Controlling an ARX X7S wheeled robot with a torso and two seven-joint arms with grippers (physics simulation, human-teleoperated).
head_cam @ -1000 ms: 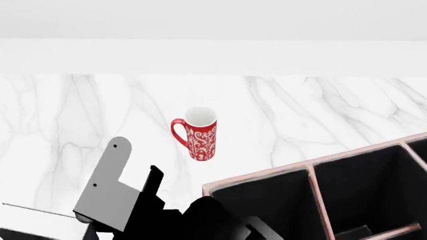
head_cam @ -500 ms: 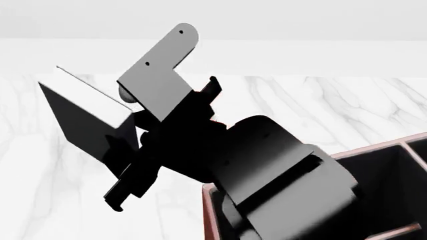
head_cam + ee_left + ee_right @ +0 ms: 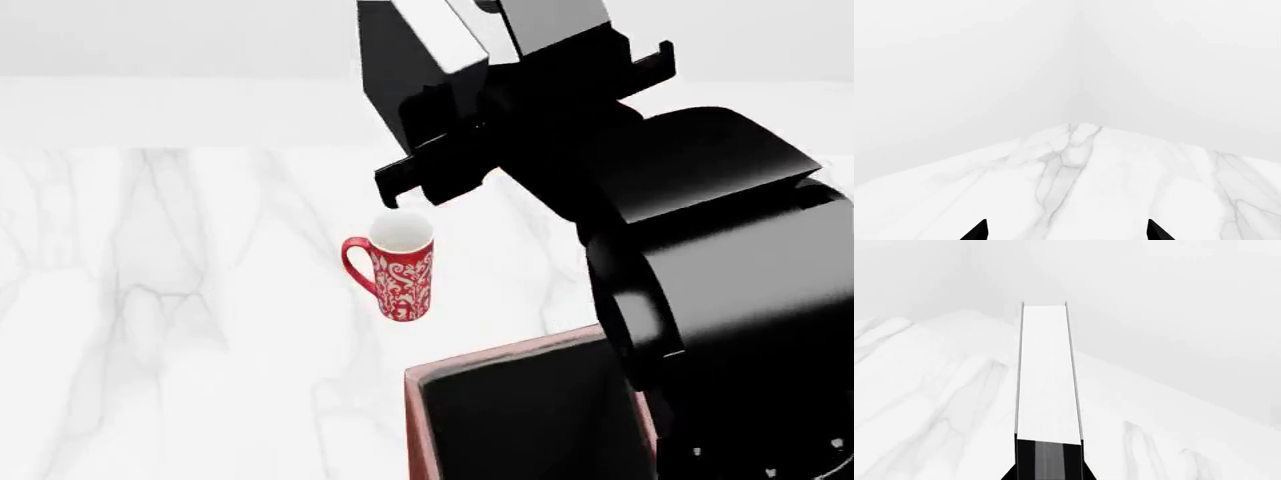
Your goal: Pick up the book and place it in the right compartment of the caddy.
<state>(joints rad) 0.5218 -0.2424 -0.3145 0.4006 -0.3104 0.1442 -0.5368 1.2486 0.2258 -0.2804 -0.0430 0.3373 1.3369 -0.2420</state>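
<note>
Item: book (image 3: 1047, 375), black-covered with white page edges, clamped in the right gripper (image 3: 514, 150) and carried high at 12 o'clock of the head view, above the mug (image 3: 395, 266). Caddy (image 3: 424, 385) lay at 5 o'clock, largely behind the arm. Left gripper (image 3: 1066, 231) spread apart, empty. Step judged: transport. Next move likely called for travel toward 4 o'clock, then lowering into the right compartment, currently hidden.
</note>
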